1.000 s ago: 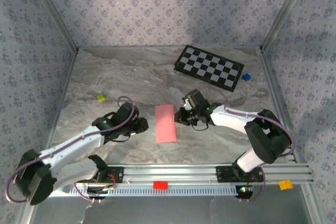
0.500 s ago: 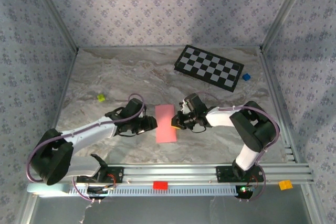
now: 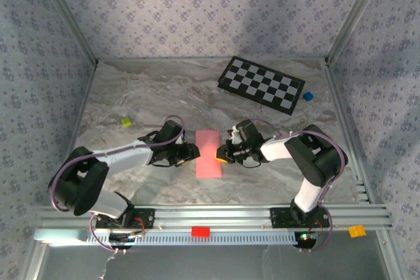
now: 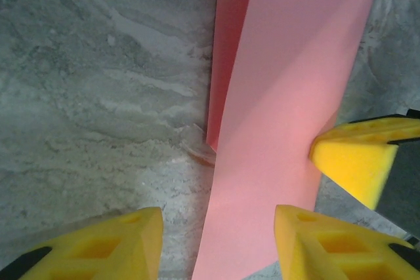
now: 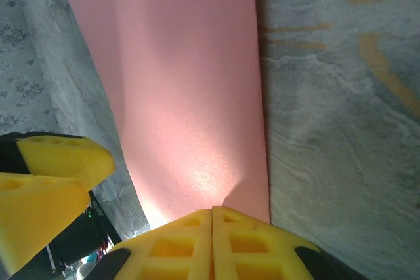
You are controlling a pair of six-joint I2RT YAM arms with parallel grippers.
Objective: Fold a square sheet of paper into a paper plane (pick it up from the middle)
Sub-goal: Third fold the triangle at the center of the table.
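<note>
The square sheet of paper (image 3: 209, 154) lies folded into a narrow pink-red rectangle on the marble table, between both arms. My left gripper (image 3: 195, 153) is at its left long edge, open. In the left wrist view the paper (image 4: 289, 90) runs up between my two yellow fingers (image 4: 105, 244), its upper layer raised off the lower one. My right gripper (image 3: 224, 155) is shut, its joined tips (image 5: 211, 227) resting on the paper (image 5: 177, 77) close to its right edge. The right gripper's yellow finger (image 4: 357, 159) also appears at the paper's far side.
A black-and-white checkered board (image 3: 261, 85) lies at the back right with a blue block (image 3: 307, 96) beside it. A yellow-green block (image 3: 126, 122) sits at the left. A red block (image 3: 200, 231) and an orange block (image 3: 356, 231) rest on the front rail.
The left gripper has travelled slightly right, from just short of the paper up to its left edge. The right gripper has come down onto the paper's right edge.
</note>
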